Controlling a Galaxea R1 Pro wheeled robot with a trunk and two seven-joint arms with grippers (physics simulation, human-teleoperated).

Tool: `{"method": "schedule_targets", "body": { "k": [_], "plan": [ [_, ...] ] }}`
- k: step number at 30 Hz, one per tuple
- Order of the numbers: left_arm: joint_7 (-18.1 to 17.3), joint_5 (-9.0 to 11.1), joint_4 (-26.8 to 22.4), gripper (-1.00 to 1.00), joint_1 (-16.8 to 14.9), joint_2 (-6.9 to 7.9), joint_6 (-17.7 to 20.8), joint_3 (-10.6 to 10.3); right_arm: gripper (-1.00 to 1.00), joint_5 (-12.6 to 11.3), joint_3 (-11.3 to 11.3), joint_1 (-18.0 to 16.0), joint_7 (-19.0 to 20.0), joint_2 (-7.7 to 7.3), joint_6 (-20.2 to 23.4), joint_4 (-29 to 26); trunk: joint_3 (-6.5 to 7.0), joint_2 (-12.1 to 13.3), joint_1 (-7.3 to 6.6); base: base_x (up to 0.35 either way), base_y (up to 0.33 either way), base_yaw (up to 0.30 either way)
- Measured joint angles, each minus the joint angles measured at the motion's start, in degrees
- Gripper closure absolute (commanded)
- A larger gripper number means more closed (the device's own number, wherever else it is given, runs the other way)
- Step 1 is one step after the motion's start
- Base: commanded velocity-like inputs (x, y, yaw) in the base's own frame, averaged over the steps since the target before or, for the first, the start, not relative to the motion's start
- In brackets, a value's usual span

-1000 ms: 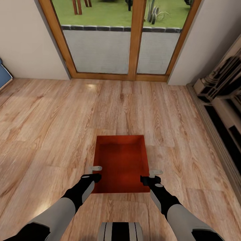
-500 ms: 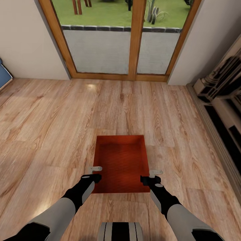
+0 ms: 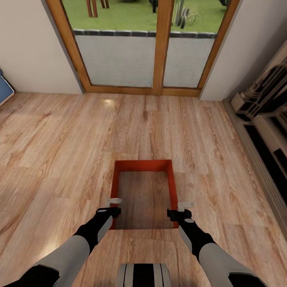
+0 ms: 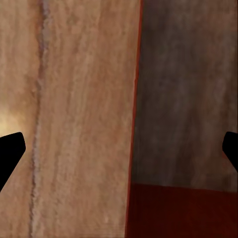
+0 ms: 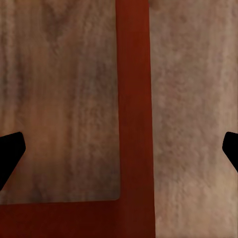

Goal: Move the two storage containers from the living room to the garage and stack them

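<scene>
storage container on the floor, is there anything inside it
Empty. The storage container shows only its red-orange walls around bare wood grain in the head view, nothing lying inside; both wrist views agree.

Open plank floor on all sides of the bin

The red-orange open-top rectangular bin [image 3: 143, 194] lies near centre on light wood plank floor [image 3: 59, 151]; wood-framed glass doors [image 3: 143, 46] block the far side, a dark fireplace surround [image 3: 265, 119] the right.
</scene>
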Motion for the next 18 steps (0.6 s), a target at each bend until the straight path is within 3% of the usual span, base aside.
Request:
{"method": "schedule_targets", "body": {
  "k": [18],
  "plan": [
    [0.0, 0.0, -0.5, -1.0, 0.0, -0.05, 0.2, 0.0, -1.0, 0.0, 0.0, 0.0, 0.0, 0.02, 0.0, 0.0, -0.18, -0.4, 0.02, 0.0, 0.0, 0.0]
  ]
}}
